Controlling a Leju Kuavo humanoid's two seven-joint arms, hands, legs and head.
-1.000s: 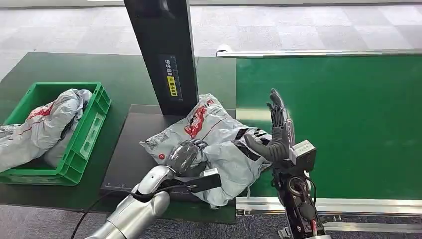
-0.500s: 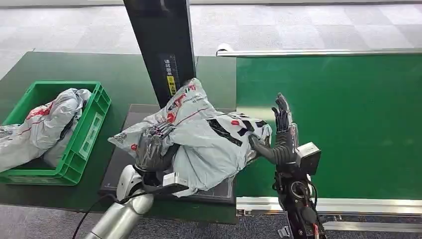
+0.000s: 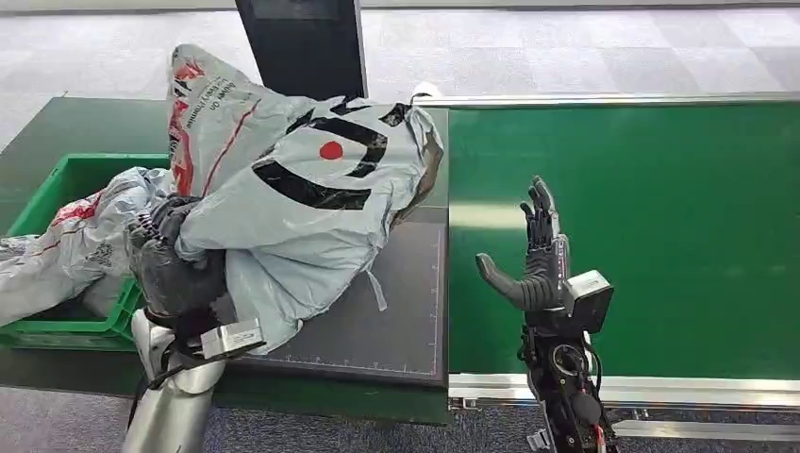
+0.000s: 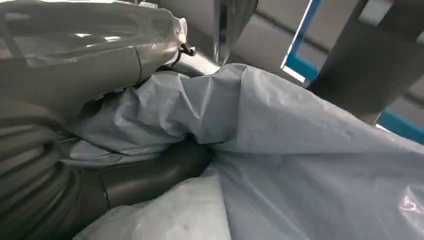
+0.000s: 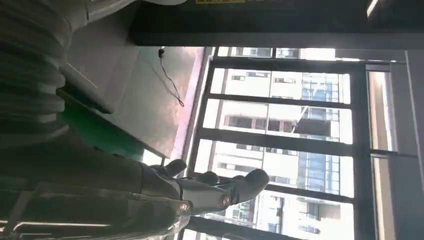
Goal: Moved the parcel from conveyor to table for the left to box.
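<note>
1. the parcel [image 3: 302,179] — a grey poly mailer with black and red print — hangs lifted above the dark mat [image 3: 396,311] on the worktop [image 3: 94,123], its bulk in front of the black post [image 3: 302,38].
2. the left hand [image 3: 175,269] grips the parcel's lower left edge; in the left wrist view the fingers [image 4: 150,170] are curled into folds of the film, so the bag rises above and to the right of the hand.
3. the right hand [image 3: 538,264] stands upright over the green conveyor belt [image 3: 641,236], fingers spread wide and holding nothing, well apart from the parcel.
4. judged step: the boxing carry — the parcel is off the mat and in the left hand's keep.
5. the next move likely calls for swinging the bag left over the crate, which already holds another grey parcel [image 3: 75,236], then loosening the fingers so it drops inside the rim.
</note>
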